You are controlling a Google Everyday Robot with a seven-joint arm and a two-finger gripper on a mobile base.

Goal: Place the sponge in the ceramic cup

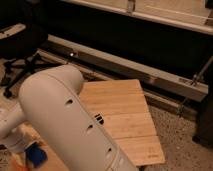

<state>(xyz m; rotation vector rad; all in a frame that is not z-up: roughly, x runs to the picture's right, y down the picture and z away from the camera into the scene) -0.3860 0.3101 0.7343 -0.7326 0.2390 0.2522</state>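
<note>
My own arm (75, 125) fills the lower left and blocks most of the scene. My gripper is out of sight, somewhere behind or below that big white link, and I cannot place it closer than that. Only a blue patch of the sponge (36, 154) shows, just left of the link's lower part; the rest is covered. The wooden table (125, 107) disappears under the arm along its left side. A small dark mark (98, 119) at the link's right edge is too small to name. Beyond the arm, the office chair (20, 55) is dim, blurred, and cut by the left edge.
</note>
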